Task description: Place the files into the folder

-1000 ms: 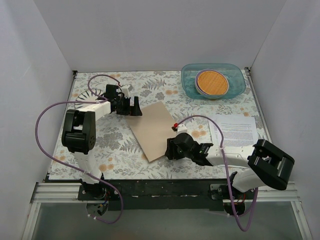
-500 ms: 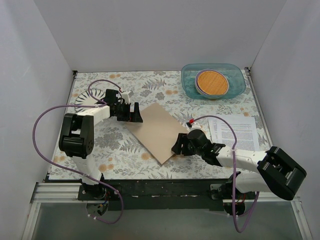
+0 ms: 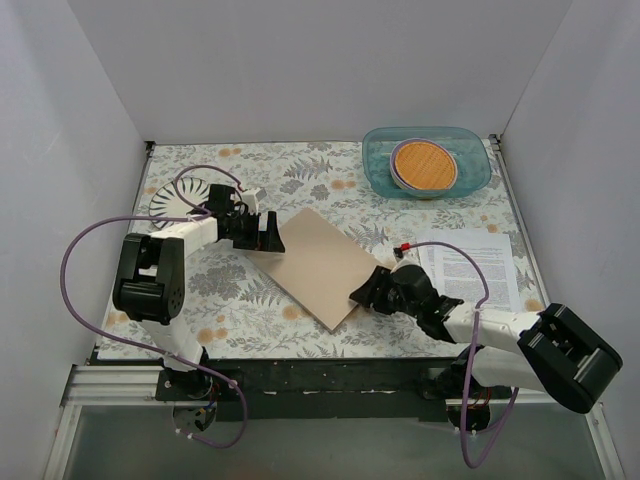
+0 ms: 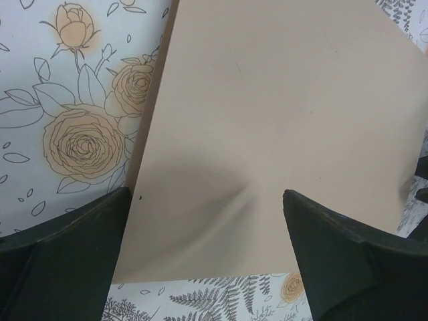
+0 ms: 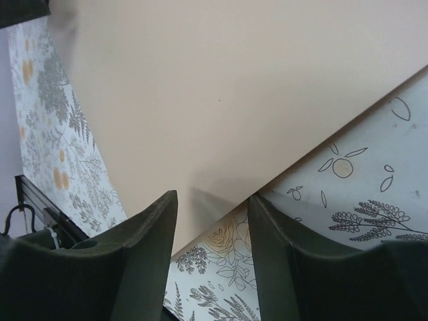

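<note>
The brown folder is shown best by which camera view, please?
The top external view: the folder lies closed and flat on the table, nearly its whole outline visible. The left wrist view shows only part of it; the right wrist view shows only a cropped part.

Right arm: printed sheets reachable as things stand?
Probably yes. The printed sheets lie mostly uncovered beside the right arm; only its purple cable and part of its wrist cross them, and its claw stands open at the folder's corner.

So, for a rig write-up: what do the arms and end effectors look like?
The left arm and right arm have white links with chunky black joint housings. A thin purple cable loops along each; a small red tag sits near the right wrist. The left end effector and right end effector each have two broad matte-black wedge fingers.
</note>
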### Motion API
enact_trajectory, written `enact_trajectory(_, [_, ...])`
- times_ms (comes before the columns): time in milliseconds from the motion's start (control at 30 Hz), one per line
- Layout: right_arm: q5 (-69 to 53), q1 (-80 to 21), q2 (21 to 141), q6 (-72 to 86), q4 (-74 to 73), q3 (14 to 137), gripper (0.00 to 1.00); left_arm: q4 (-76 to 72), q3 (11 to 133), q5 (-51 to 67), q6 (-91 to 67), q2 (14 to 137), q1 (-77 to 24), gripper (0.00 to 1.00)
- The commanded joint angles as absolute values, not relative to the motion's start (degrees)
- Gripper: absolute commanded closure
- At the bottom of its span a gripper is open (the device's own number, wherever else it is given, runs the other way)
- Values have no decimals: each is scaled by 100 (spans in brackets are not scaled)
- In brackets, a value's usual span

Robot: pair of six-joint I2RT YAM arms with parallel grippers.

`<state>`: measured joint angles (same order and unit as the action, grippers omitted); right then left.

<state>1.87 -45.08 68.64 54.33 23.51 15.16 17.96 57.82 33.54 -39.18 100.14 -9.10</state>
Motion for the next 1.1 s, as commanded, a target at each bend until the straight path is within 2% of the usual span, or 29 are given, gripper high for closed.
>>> enact_trajectory(0, [35, -4395, 6627, 5932, 3392, 1398, 48, 1960, 5669, 3709, -3911, 9607, -1002, 4])
enact_trajectory(200, [-149, -4289, 6522, 6064, 3796, 1336, 60, 2004, 5687, 3735, -3911, 9563, -1046, 4])
enact_trajectory(367, [-193, -4280, 6513, 6021, 3981, 1380, 81, 2004, 5660, 3797, -3911, 9562, -1099, 4])
enact_trajectory(467, [-325, -4280, 6556, 5872, 4280, 1380, 90, 2004, 5651, 3893, -3929, 9562, -1195, 4])
enact_trajectory(633, [-431, -4289, 6601, 5441, 3886, 1836, 94, 2179, 5721, 4060, -3832, 9554, -1520, 5])
enact_trajectory(667, [-422, -4280, 6592, 5362, 3772, 1880, 99, 2197, 5730, 4113, -3823, 9536, -1555, 5])
enact_trajectory(800, [-177, -4333, 6408, 4721, 2791, 2345, 99, 2381, 5993, 4157, -3814, 9501, -1608, 5])
enact_trajectory(933, [1042, -4535, 5951, 3598, 1470, 2917, 99, 2864, 6827, 4078, -3937, 9361, -1451, 2])
enact_trajectory(1067, [1844, -4815, 5547, 2779, 713, 3566, 99, 3163, 8432, 4297, -4577, 9316, -775, 2])
